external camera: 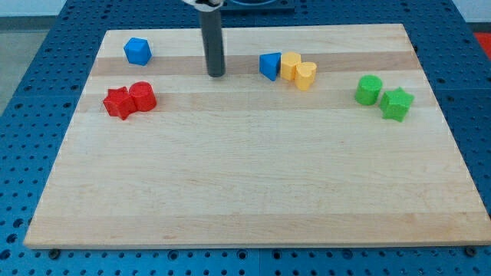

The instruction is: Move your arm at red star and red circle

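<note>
My tip rests on the pale wooden tabletop near the view's top, with the red star and red circle touching each other down to its left and nothing between us; the rod carries no jaws, so there is nothing to open or close. A blue cube sits above the red pair. To my tip's right a blue triangle abuts two yellow blocks, with a green cylinder and green star far right, all smooth plastic.
</note>
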Available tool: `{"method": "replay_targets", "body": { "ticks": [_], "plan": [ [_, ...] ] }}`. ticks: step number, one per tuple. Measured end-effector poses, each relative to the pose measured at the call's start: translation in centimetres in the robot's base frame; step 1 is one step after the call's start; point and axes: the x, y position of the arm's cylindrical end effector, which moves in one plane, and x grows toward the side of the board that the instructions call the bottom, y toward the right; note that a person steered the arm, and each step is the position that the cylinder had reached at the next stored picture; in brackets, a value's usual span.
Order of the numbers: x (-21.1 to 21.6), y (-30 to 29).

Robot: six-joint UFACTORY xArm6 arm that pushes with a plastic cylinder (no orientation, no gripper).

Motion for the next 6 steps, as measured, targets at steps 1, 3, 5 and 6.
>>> {"method": "replay_targets", "body": {
  "ticks": [1, 3, 5, 6],
  "plan": [
    [-0.1, -3.3],
    [-0.1, -9.1],
    [-0.1, -13.8],
    [0.4, -14.3]
  ]
}}
